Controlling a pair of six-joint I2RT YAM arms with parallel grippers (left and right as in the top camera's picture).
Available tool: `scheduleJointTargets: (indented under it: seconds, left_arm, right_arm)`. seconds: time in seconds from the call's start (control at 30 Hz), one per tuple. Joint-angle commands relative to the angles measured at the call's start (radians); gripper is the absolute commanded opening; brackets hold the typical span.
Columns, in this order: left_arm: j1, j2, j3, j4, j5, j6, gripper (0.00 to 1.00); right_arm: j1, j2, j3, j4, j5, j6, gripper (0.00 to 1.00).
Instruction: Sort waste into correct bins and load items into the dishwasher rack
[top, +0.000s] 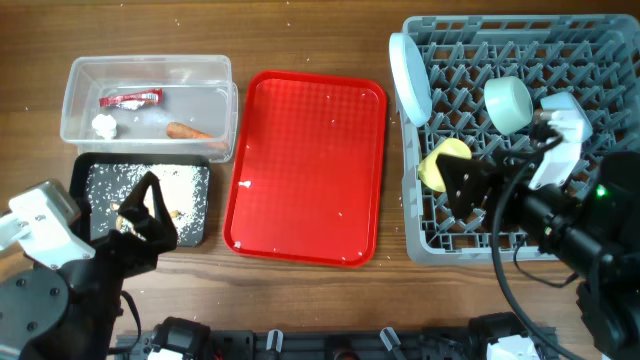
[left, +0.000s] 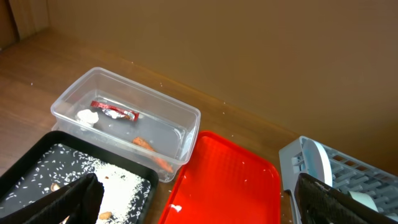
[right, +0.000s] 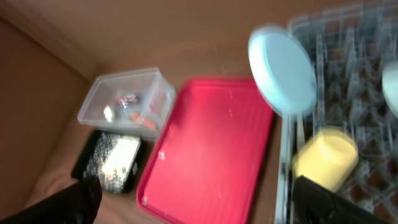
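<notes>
Both grippers are seen released, with nothing held in either. The left gripper (left: 196, 180) is stationed off the near left corner of the red serving tray (top: 305, 165), above the black tray (top: 80, 200), with its fingers (left: 74, 200) set wide apart. The right gripper (right: 196, 182) is placed off the red tray's right edge, over the front part of the dishwasher rack (top: 500, 25), jaws likewise parted (its wrist picture is blurred, yet the gap is plain).

Left of the red tray, towards its far end, the clear tub (top: 150, 62) is found. Inside it are laid the red wrapper (top: 130, 97), the crumpled white tissue (top: 104, 126) and the carrot piece (top: 188, 131), the carrot being nearest the red tray. Just in front of the tub, also left of the red tray, the black tray is set, and beige scraps (top: 185, 185) are scattered over its floor among pale grains.

Right of the red tray the rack is placed, with a narrow strip of table between them. The pale blue plate (top: 410, 78) is stood on edge in the row closest to the red tray, at the far end. The yellow cup (top: 443, 165) is lodged among the pegs nearer the front, just beside the right gripper. The mint green bowl (top: 508, 103) is tilted among the pegs farther from the red tray. A few white specks are seen on the red tray itself.
</notes>
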Motion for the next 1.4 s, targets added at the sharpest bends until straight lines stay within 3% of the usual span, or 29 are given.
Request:
scheduleJointTargets:
  seconds: [0.0,0.07,0.17,0.3,0.47,0.57,0.7,1.37]
  left_arm:
    - [0.006,-0.001,-0.003,-0.007,-0.017,0.020,1.00]
    - [0.006,-0.001,-0.003,-0.025,-0.017,0.020,1.00]
    - [0.006,-0.001,-0.003,-0.055,-0.017,0.020,1.00]
    - [0.006,-0.001,-0.003,-0.062,-0.017,0.020,1.00]
    - [0.006,-0.001,-0.003,-0.062,-0.017,0.020,1.00]
    - [0.006,-0.001,-0.003,-0.061,-0.017,0.020,1.00]
    - [0.006,-0.001,-0.003,-0.062,-0.017,0.020,1.00]
    - [0.007,-0.001,-0.003,-0.060,-0.026,0.022,1.00]
  right_arm:
    - [-0.003,0.003,-0.007,-0.005,0.096,0.031,1.00]
    - [-0.003,-0.052,-0.074,0.122,0.178,-0.023,1.00]
    - [-0.003,-0.225,-0.311,0.387,0.172,-0.223,1.00]
    - [-0.003,-0.537,-0.752,0.668,0.172,-0.232,1.00]
    - [-0.003,-0.828,-1.064,0.791,0.189,-0.233,1.00]
    - [-0.003,-0.858,-1.185,0.878,0.195,-0.231,1.00]
    - [-0.003,-0.861,-1.352,1.121,0.195,-0.229,1.00]
    - [-0.003,-0.852,-1.354,1.094,0.207,-0.230,1.00]
